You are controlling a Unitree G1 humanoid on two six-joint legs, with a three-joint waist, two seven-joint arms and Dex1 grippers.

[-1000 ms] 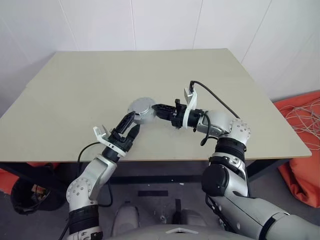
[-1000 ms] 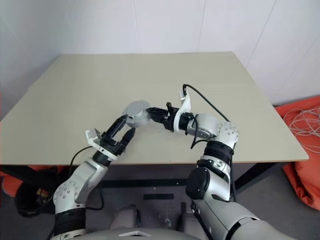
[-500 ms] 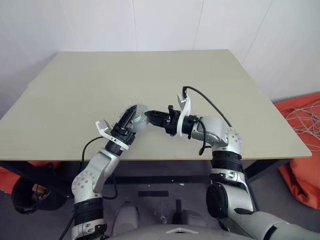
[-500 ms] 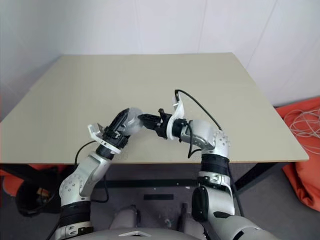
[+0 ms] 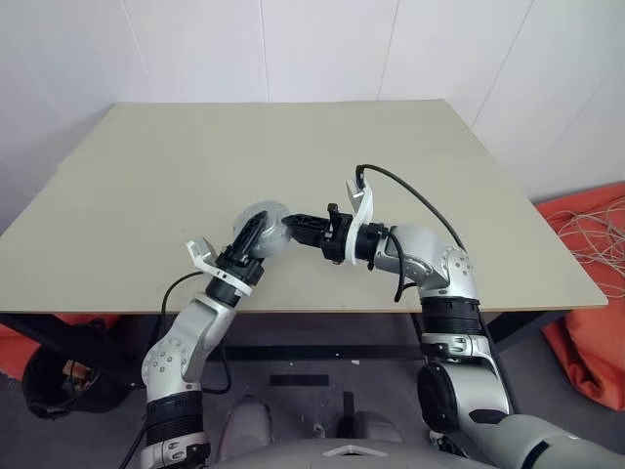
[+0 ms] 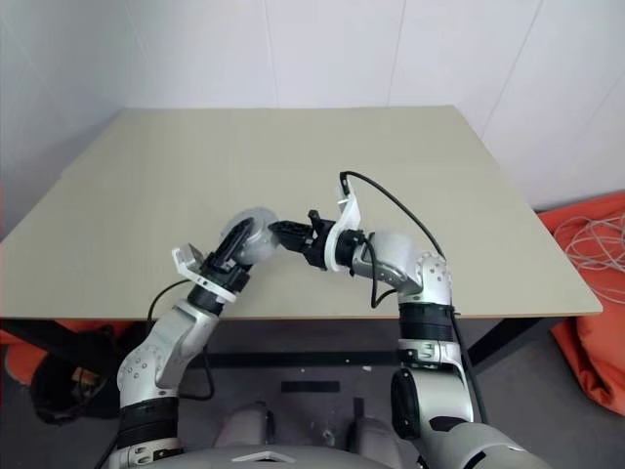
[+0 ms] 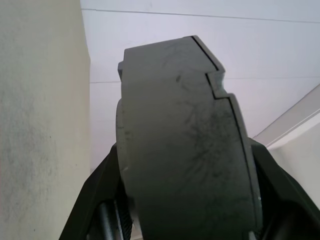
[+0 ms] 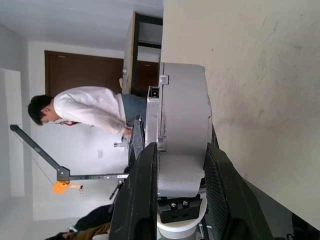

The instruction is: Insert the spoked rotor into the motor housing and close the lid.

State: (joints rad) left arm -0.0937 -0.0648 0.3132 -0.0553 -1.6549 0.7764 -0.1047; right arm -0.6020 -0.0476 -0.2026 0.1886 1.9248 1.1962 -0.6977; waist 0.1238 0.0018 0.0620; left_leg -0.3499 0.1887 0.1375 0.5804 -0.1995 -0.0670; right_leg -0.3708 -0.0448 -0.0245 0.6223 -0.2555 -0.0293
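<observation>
White panelled walls rise behind a pale beige counter [image 5: 176,176] whose top lies bare around the work. In the lower right of the head views an orange heap with thin whitish cables [image 5: 596,220] lies on the floor beside the counter, and a dark object sits under its lower left corner.

Just left of the frame's centre, above the counter's near half, a round grey metal assembly, the motor housing [image 5: 264,227] with its stepped, notched rim, hangs between the two arms, clear of the surface.

The right gripper [image 5: 293,227] reaches in from the right. In the right wrist view its jaws are clenched on the housing [image 8: 181,135], one black finger [image 8: 142,200] on each flat face.

The left gripper [image 5: 250,238] comes up from the lower left. In the left wrist view its jaws straddle the same disc [image 7: 182,145] by the rim, but whether they press on it or stand just off it cannot be told.

A black cable [image 5: 410,195] arcs above the right wrist.

Past the counter's edge, the right wrist view shows a person in a white top [image 8: 90,112] standing near a dark brown door [image 8: 85,67].
</observation>
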